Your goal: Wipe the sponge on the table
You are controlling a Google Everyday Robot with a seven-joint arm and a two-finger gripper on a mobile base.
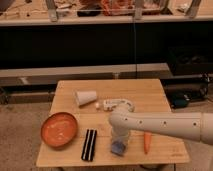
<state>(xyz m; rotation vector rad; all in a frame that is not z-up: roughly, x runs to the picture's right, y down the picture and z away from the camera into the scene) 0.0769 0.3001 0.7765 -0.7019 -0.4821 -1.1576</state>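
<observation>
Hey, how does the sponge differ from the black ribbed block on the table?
The sponge is blue-grey and short; the black ribbed block is dark and longer. The sponge sits right under the hand; the block lies free, between sponge and orange bowl. Both lie flat near the front edge of the table.

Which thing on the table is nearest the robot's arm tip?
The small blue-grey sponge: the end effector is over it; black ribbed block and orange carrot lie aside.
</observation>
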